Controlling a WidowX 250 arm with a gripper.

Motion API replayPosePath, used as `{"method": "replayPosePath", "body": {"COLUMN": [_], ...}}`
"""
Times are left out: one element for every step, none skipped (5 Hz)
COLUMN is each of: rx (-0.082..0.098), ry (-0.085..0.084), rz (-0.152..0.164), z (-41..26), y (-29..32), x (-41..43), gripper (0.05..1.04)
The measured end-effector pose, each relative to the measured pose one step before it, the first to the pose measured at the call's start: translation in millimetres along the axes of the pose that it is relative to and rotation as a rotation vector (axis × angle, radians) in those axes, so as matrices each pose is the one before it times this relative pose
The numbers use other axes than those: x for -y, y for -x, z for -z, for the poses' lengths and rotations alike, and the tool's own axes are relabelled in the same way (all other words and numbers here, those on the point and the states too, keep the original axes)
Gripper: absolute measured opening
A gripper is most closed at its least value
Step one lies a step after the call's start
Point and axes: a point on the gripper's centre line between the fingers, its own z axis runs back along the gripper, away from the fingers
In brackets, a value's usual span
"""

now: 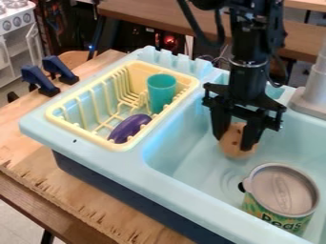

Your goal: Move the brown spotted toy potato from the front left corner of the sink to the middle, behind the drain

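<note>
1 gripper (233, 143) hangs over the basin of 1 light-blue sink (159, 187), its 2 fingers clamped on 1 tan, rounded object (237, 151) with dark spots. Parts of that object are hidden behind the fingers, and exactly what it is cannot be told. 1 can (283, 190) with a green label and a grey top stands in the basin, nearer the camera than the gripper and apart from it; the can's base is hard to make out behind the sink's near rim. 1 small dark spot shows at the can's left edge, its nature unclear. Beside the basin, 1 yellow dish rack (79, 134) holds 2 things: 1 teal cup (161, 93), upright near the basin side, and 1 purple eggplant (129, 128), lying nearer the camera. The rack's thin bars partly overlap, so their number is hard to count. 2 dark-blue clamps (39, 82) sit on the wooden worktop (51, 177), left of the sink. At the right, 1 grey faucet (313, 90) is cut off by the view's edge, as is 1 white toy stove (14, 20) at the upper left.
</note>
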Motion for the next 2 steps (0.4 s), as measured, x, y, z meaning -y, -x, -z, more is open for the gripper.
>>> {"method": "replayPosePath", "body": {"rx": [-0.0236,-0.0285], "ry": [-0.0053,-0.0041], "rz": [-0.0126,-0.0122], "z": [6.52,-0.56], "y": [0.85,3.99], "x": [-3.49,-3.3], "gripper": [0.738,0.982]}}
